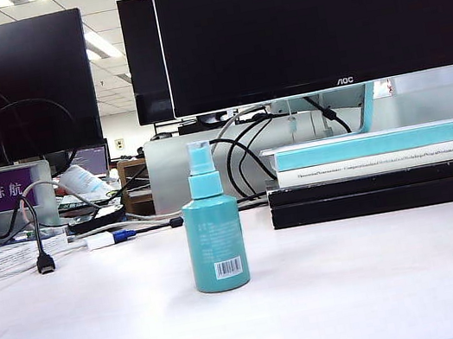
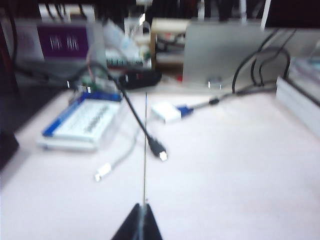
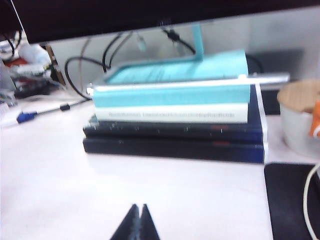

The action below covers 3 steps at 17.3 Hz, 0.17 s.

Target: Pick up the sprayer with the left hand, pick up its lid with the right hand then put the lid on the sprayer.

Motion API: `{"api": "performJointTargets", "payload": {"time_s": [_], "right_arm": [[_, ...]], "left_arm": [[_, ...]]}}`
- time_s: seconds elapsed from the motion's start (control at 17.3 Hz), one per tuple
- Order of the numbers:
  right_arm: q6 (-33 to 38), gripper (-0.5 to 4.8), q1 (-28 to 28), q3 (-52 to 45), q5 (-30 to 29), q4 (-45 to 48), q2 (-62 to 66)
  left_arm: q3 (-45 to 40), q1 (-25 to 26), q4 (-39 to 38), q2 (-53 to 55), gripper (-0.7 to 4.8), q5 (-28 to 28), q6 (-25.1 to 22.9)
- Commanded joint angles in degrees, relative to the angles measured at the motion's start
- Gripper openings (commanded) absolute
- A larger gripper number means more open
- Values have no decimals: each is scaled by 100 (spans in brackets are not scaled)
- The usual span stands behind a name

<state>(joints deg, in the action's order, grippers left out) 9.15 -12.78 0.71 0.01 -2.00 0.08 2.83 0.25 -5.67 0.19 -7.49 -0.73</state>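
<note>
The sprayer (image 1: 213,229) stands upright alone at the centre of the exterior view on the white desk (image 1: 361,286), its clear lid (image 1: 200,158) seated over the nozzle. A stack of books (image 1: 382,171) lies to its right. Neither arm reaches it: the left hand (image 2: 142,223) and the right hand (image 3: 138,223) hover over bare desk, jaws closed and empty.

Not much we can actually read here: "AOC" in small letters on the bottom bezel of the big monitor (image 1: 318,17), right of centre in the exterior view. Over at the left edge there's a purple nameplate (image 1: 7,190) with white Chinese characters, "陈 航". The sprayer (image 1: 213,229) has a white barcode label near its base, digits too tiny. The pale book spine (image 1: 372,164) has print we can't make out.
</note>
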Motion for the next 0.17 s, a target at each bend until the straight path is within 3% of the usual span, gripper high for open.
{"api": "performJointTargets", "payload": {"time_s": [0.06, 0.17], "right_arm": [[-15, -1, -9, 9, -4, 50, -2], [-15, 0, -9, 9, -2, 50, -2]], "left_arm": [[15, -9, -28, -11, -6, -28, 13], [15, -9, -28, -11, -6, -26, 13]]}}
